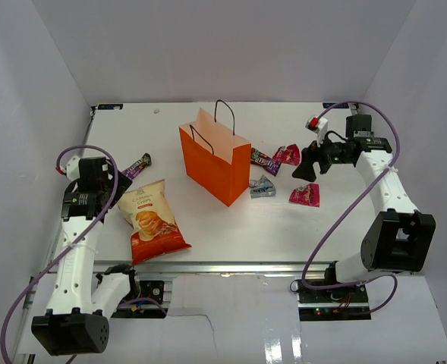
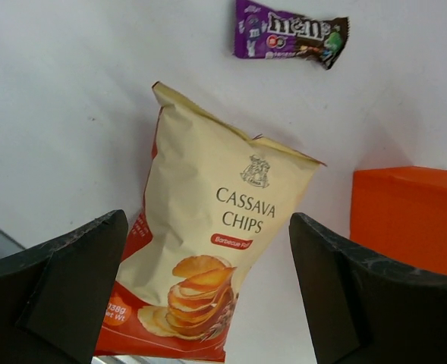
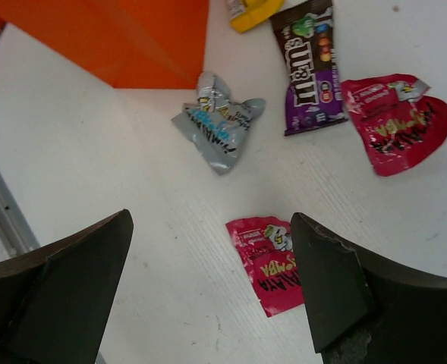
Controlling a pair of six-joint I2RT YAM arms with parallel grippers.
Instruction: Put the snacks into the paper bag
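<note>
The orange paper bag stands upright mid-table with its black handles up. A cream-and-red chip bag lies flat to its left. My left gripper hovers open over the chip bag, holding nothing. A purple-brown candy packet lies beyond it. Right of the paper bag lie a dark candy packet, a silver-blue one and two magenta ones. My right gripper hangs open above the nearer magenta packet, apart from it.
White walls close in the table on the left, back and right. A metal rail runs along the near edge. A yellow item peeks in beside the paper bag in the right wrist view.
</note>
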